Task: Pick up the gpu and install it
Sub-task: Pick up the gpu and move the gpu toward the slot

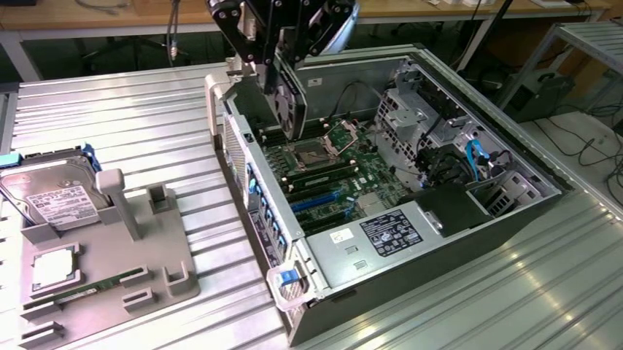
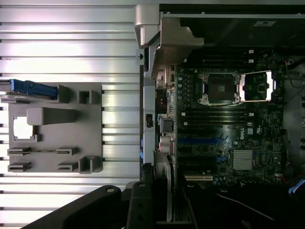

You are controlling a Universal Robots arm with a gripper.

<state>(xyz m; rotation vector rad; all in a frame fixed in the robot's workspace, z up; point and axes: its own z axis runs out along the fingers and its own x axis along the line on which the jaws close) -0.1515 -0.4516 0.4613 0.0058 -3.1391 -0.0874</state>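
The gpu [image 1: 289, 102], a thin dark card with a silver bracket at one end, hangs on edge above the open computer case [image 1: 506, 219]. My gripper [image 1: 277, 65] is shut on its upper edge. The card is over the back part of the motherboard [image 1: 326, 171], close to the case's rear wall, and clear of the blue slots [image 1: 316, 200]. In the wrist view the gpu [image 2: 170, 191] appears edge-on between my black fingers [image 2: 140, 202], beside the motherboard [image 2: 224, 129] with its blue slots [image 2: 202, 145].
A grey holder [image 1: 107, 255] lies on the ribbed metal table at the exterior view's left, carrying a hard drive [image 1: 54, 193], a processor [image 1: 54, 266] and a RAM stick [image 1: 98, 286]. Inside the case are an open CPU socket [image 1: 316, 154], drive cages [image 1: 409, 109] and cables.
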